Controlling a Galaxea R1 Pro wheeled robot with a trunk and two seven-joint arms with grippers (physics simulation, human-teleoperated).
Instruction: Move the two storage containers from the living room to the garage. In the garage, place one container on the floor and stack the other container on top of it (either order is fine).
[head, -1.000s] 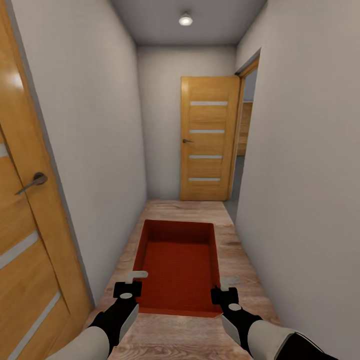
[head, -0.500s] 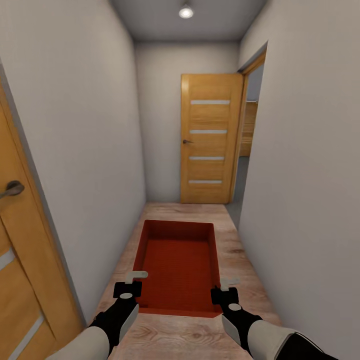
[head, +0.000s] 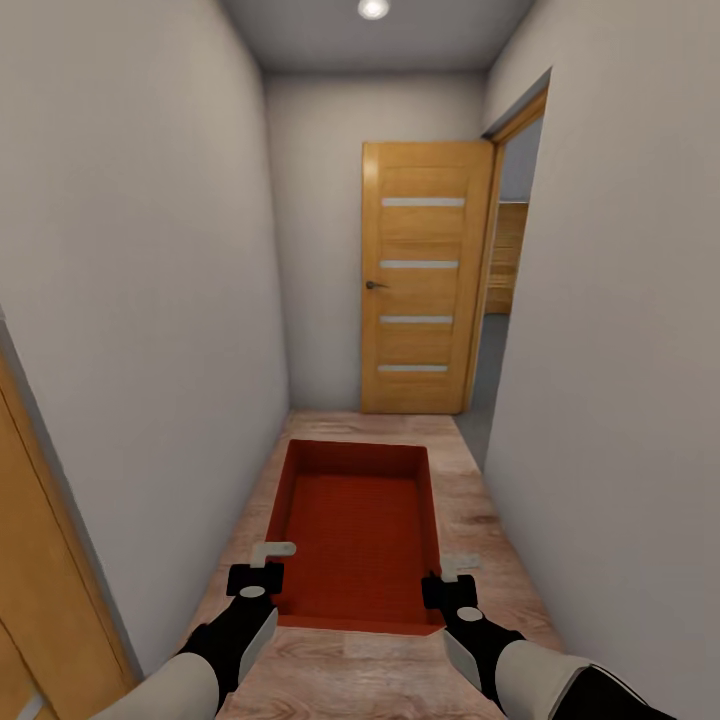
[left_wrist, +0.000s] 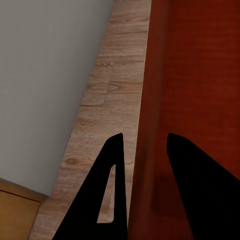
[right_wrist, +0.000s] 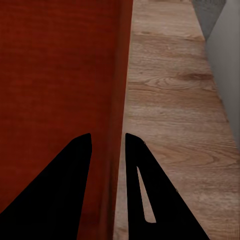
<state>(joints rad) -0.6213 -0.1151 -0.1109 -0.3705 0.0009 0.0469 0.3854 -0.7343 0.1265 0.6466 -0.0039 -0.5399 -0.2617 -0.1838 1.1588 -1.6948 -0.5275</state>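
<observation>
Jaws of both grippers are clamped on the long side walls of one storage container (head: 358, 520): the left gripper (head: 262, 565) pinches the left wall, one finger inside and one outside in the left wrist view, and the right gripper (head: 452, 575) does the same on the right wall. That orange-red bin hangs level between the two arms, open side up and empty as far as its ribbed bottom shows, above a light wood plank floor (head: 470, 500).

Around it is a narrow hallway with plain pale walls; a wooden door (head: 420, 275) stands open at the far end beside a doorway (head: 500, 270), through which a strip of grey floor appears, though the room beyond is too little seen to name.

Judged by this, the job is in its early half: one container is in transit, neither rests on the garage floor, and the second container is yet to be fetched and stacked.
</observation>
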